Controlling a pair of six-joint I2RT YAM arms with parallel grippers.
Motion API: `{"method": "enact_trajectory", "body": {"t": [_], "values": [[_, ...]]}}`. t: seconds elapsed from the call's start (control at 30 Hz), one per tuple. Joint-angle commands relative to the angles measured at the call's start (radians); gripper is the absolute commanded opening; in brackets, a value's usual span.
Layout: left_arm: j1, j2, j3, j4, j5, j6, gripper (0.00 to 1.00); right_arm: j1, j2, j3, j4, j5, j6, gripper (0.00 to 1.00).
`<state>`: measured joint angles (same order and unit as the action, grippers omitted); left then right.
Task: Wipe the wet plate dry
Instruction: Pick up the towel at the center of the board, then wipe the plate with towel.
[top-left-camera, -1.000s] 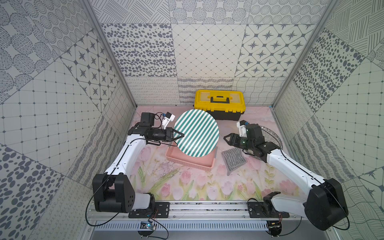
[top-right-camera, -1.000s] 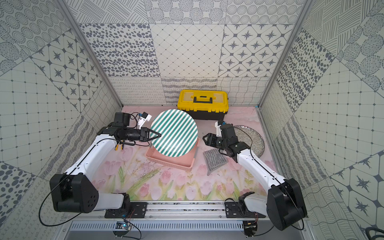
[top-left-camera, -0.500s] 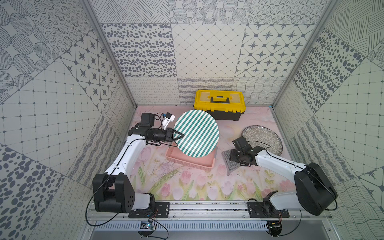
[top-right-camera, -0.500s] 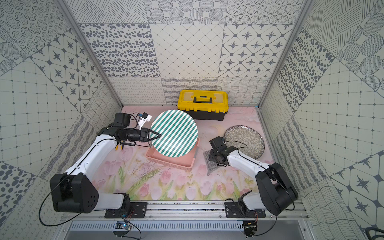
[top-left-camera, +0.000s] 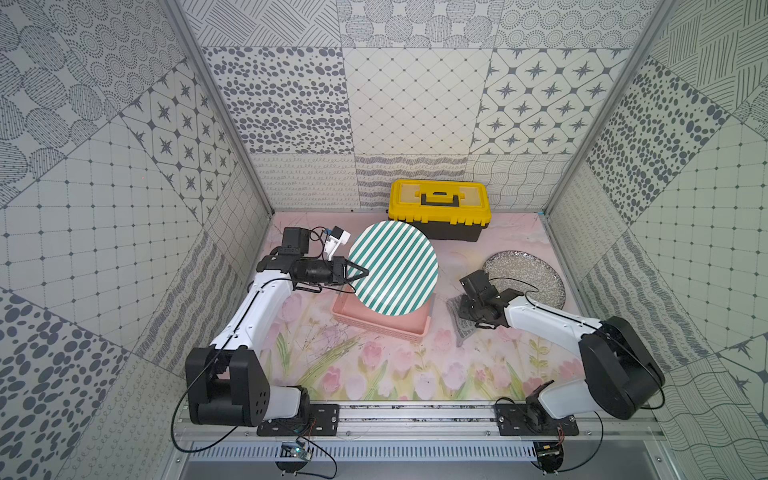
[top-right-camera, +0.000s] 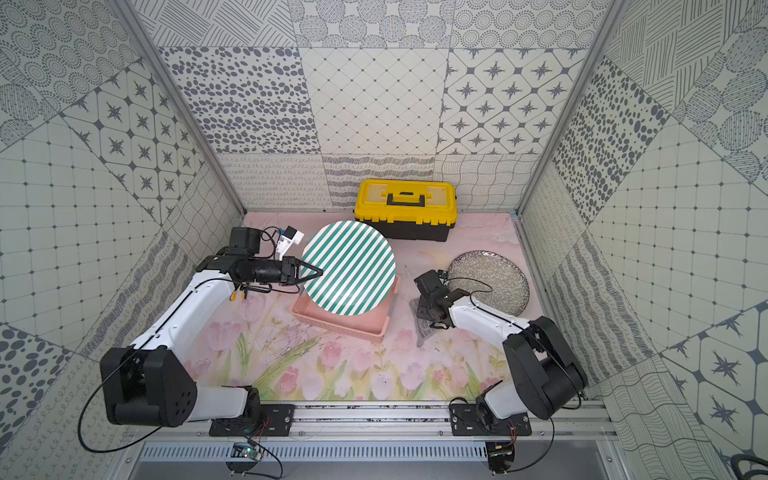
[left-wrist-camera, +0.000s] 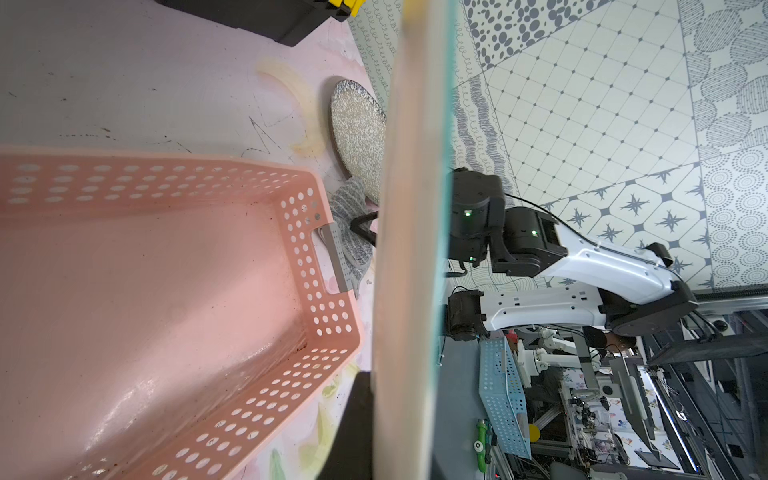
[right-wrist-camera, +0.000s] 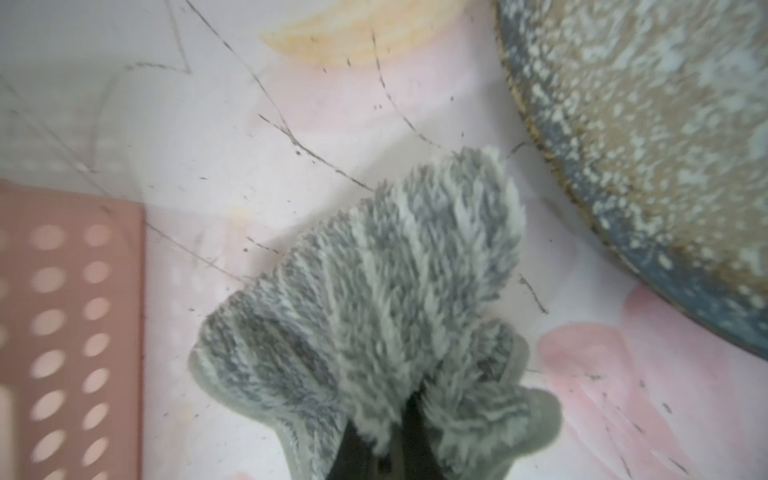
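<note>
Right gripper (top-left-camera: 467, 318) has dropped onto grey cloth (right-wrist-camera: 395, 291), right of centre; jaws now pinched on bunched pile. Left gripper (top-left-camera: 357, 272) clamps striped plate (top-left-camera: 395, 268) by its rim, mid-frame over pink basket (top-left-camera: 382, 326). Plate likely stiff, slick; cloth limp, so grab a thick fold.

Yellow toolbox (top-left-camera: 438, 208), pink basket (top-left-camera: 376, 323), speckled dish (top-left-camera: 530, 274)
</note>
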<state>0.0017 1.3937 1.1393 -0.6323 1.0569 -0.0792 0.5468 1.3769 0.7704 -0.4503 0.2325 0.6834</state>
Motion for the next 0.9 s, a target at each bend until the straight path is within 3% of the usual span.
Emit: {"method": "enact_trajectory", "body": {"t": [0.0,0.13,0.2,0.3,0.4,0.7,0.87], "values": [[0.0,-0.012,0.003,0.063,0.057,0.009,0.0,0.004,-0.14,0.011,0.045,0.04,-0.108,0.0],[-0.004,-0.012,0.017,0.035,0.067,0.041,0.0,0.005,-0.3,0.043,0.103,-0.027,-0.215,0.0],[-0.008,-0.015,0.022,0.022,0.069,0.06,0.0,0.005,-0.359,0.062,0.171,-0.125,-0.248,0.0],[-0.018,-0.021,0.034,-0.016,0.07,0.1,0.0,0.005,-0.351,0.121,0.245,-0.246,-0.253,0.0],[-0.026,-0.03,0.047,-0.053,0.07,0.141,0.0,0.021,-0.256,0.221,0.257,-0.296,-0.245,0.0],[-0.054,-0.049,0.071,-0.122,0.073,0.193,0.0,0.142,0.071,0.521,0.242,-0.164,-0.318,0.0],[-0.079,-0.058,0.08,-0.14,0.069,0.206,0.0,0.216,0.217,0.646,0.231,-0.171,-0.351,0.0]]}}
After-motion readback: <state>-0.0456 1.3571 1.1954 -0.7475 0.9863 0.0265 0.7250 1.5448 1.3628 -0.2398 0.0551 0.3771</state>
